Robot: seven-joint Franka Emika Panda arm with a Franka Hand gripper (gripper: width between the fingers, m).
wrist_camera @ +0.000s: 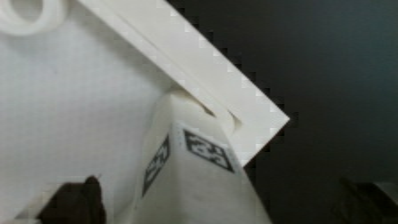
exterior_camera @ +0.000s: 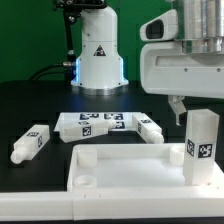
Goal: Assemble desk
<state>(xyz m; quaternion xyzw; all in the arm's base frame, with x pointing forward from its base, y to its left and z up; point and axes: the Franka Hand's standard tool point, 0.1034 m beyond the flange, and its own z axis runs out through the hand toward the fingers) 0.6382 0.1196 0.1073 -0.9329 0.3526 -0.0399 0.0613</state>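
The white desk panel (exterior_camera: 130,168) lies at the front, rim up, with a round hole (exterior_camera: 88,182) in its near corner. One white tagged leg (exterior_camera: 203,146) stands upright in the panel's corner at the exterior view's right. My gripper (exterior_camera: 190,108) hangs with its fingers on either side of that leg's top. In the wrist view the leg (wrist_camera: 199,150) rises between my dark fingers (wrist_camera: 75,200), which stand wide apart, with a gap on one side; the gripper (wrist_camera: 222,205) is open. The panel rim (wrist_camera: 196,70) and a corner hole (wrist_camera: 27,15) show beyond it.
A loose leg (exterior_camera: 30,143) lies on the black table at the exterior view's left. Another leg (exterior_camera: 150,127) lies beside the marker board (exterior_camera: 92,122) behind the panel. The robot base (exterior_camera: 98,55) stands at the back.
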